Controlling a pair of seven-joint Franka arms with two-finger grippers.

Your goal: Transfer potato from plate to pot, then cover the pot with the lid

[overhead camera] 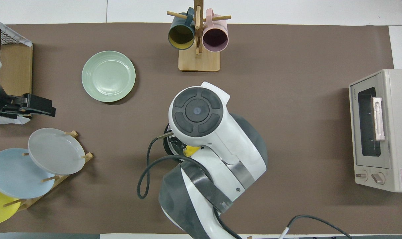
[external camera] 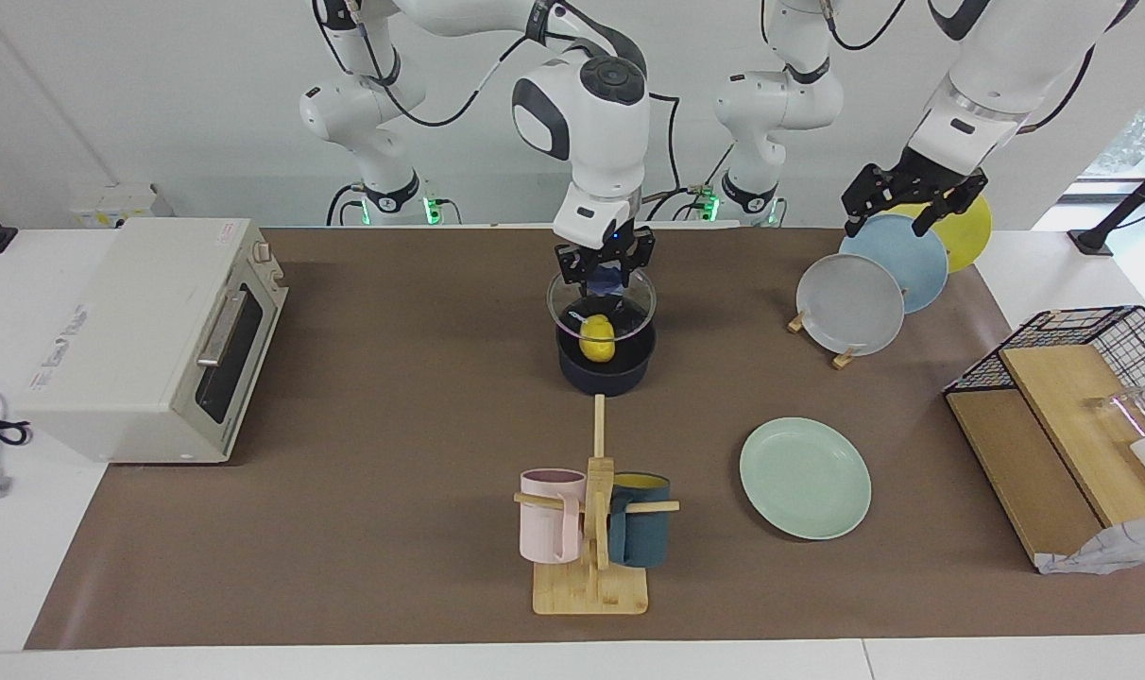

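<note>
Brown matting covered the worktop (external camera: pixel 393 397), with a toaster oven (external camera: pixel 147 340) at the right arm's end and a wire basket (external camera: pixel 1073 378) at the left arm's end. Near the middle sat the pot (external camera: pixel 606 364), its long handle hidden under the arm, and the potato (external camera: pixel 597 340) already lay inside it, so the first half of the task looked done. The plate (external camera: pixel 805 478) lay bare, farther from the robots than the pot and toward the left arm's end. The right hand (external camera: pixel 604 266) was clenched on the blue knob of the lid (external camera: pixel 601 307), holding the glass about level over the pot's mouth; whether its lower edge touched the rim could not be told. Gripping by the knob kept the lid centred and hanging level enough to settle onto the rim, which was likely why it was held that way. In the overhead view the right arm covered nearly all of the pot, with only a sliver of yellow showing. The left hand (external camera: pixel 914 198) waited over the rack of upright plates (external camera: pixel 875 288), fingers spread and holding nothing, well apart from the pot. A mug stand (external camera: pixel 591 529) stood farther from the robots than the pot.
</note>
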